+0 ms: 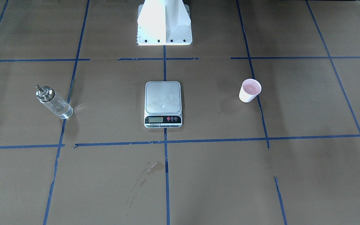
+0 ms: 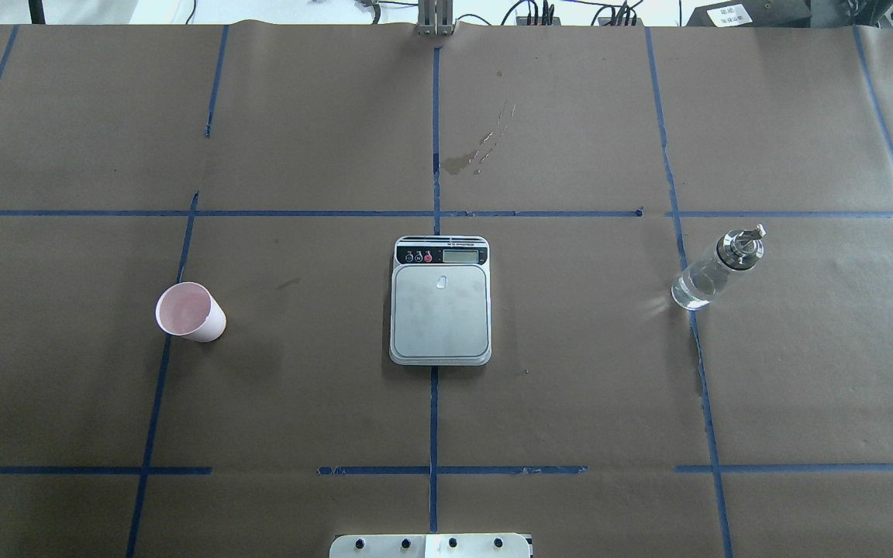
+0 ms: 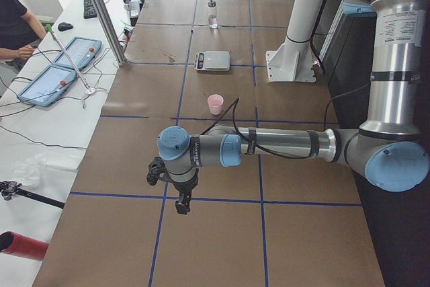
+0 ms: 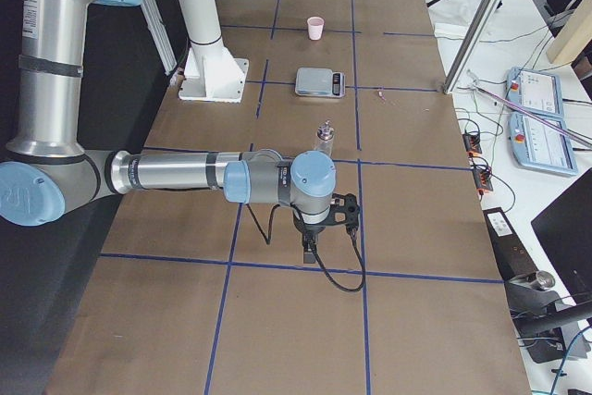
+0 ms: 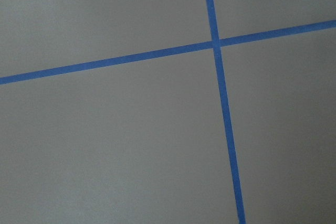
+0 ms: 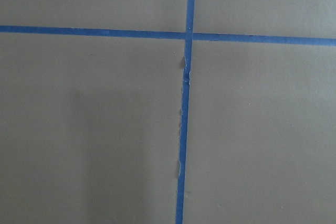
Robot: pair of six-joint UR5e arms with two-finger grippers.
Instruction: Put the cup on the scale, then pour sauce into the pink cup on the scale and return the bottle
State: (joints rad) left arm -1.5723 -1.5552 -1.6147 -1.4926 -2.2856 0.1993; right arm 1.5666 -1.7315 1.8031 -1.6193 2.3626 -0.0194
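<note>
The pink cup (image 2: 189, 312) stands upright and empty, left of the scale (image 2: 440, 301) in the overhead view. The scale's platform is bare. The clear bottle (image 2: 716, 269) with its metal spout stands upright to the scale's right. In the front view the cup (image 1: 249, 90) is on the right, the scale (image 1: 163, 104) in the middle and the bottle (image 1: 54, 102) on the left. My left gripper (image 3: 181, 203) hangs over the table well short of the cup (image 3: 215, 103). My right gripper (image 4: 309, 254) hangs short of the bottle (image 4: 325, 139). I cannot tell whether either is open or shut.
Brown paper with a blue tape grid covers the table. The robot's white base (image 1: 164, 23) stands behind the scale. A wet stain (image 2: 470, 159) lies beyond the scale. An operator's desk with tablets (image 3: 60, 65) runs along the far side. Both wrist views show only paper and tape.
</note>
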